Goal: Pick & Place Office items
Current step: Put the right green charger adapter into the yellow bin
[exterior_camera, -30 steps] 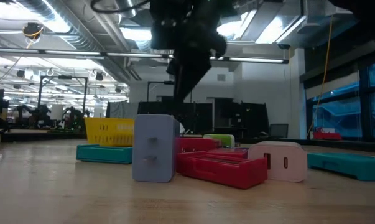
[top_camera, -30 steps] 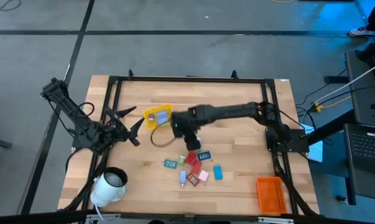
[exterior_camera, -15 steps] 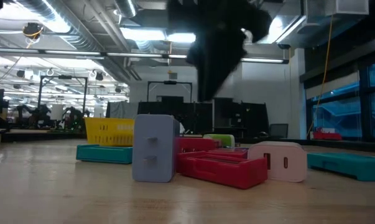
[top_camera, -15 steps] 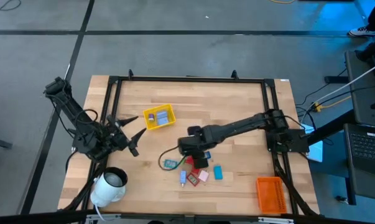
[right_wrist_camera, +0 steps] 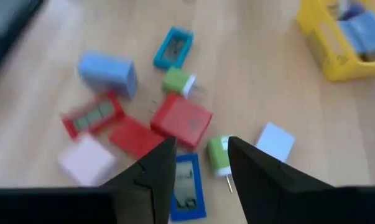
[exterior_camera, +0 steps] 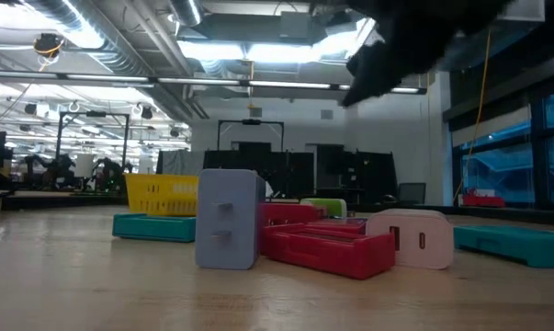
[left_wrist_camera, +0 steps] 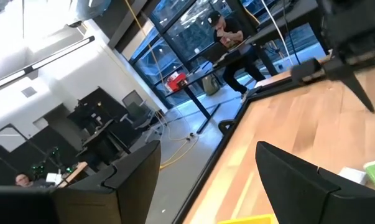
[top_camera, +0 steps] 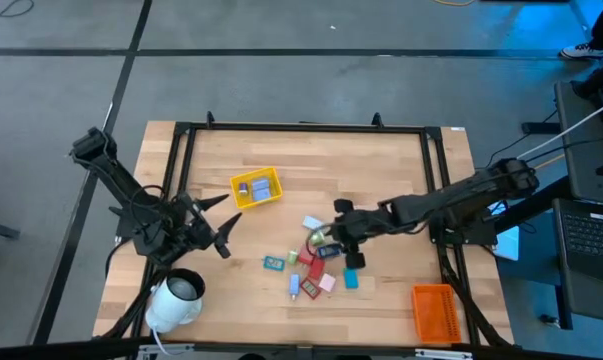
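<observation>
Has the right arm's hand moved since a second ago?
Yes. In the high view the right hand has swung away from the yellow ribbed tray, toward the table's right side, above the scattered office items.

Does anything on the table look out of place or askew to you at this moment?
Mildly, yes: the office items lie in a loose, unsorted jumble mid-table, some overlapping, one light blue piece standing on edge. The yellow tray sits skewed to the table edge.

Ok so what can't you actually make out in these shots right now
- Yellow tray contents: high view too small, right wrist view cuts the tray at the edge; only blue and purple pieces show.
- Right claw: low view shows a dark blur overhead.
- Orange tray inside: too small to tell.
- White bin: its inside is too dark to make out.
</observation>
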{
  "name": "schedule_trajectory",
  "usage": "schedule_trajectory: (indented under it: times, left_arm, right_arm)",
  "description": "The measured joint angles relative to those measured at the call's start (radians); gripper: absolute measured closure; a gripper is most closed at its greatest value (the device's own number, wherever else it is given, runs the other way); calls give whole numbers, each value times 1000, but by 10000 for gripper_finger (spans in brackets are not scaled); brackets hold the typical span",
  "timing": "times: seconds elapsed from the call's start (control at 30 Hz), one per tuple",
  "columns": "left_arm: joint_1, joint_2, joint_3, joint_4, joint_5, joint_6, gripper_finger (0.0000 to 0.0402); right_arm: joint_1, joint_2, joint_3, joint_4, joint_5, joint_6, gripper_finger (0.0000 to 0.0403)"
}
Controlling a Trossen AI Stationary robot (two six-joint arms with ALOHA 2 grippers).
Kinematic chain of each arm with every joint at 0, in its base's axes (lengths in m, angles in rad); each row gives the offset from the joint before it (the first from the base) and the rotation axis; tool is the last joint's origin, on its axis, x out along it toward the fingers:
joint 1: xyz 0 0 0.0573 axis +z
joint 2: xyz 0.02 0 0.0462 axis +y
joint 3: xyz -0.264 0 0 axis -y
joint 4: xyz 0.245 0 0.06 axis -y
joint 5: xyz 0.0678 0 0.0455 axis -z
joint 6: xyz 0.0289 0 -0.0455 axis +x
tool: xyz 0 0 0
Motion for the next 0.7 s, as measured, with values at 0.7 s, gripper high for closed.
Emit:
schedule_trajectory:
  times: [0.7]
  left_arm:
    - [29, 4, 31, 2, -14, 50, 141]
  right_arm:
    - [-168, 171, -60, 200, -153, -179, 137]
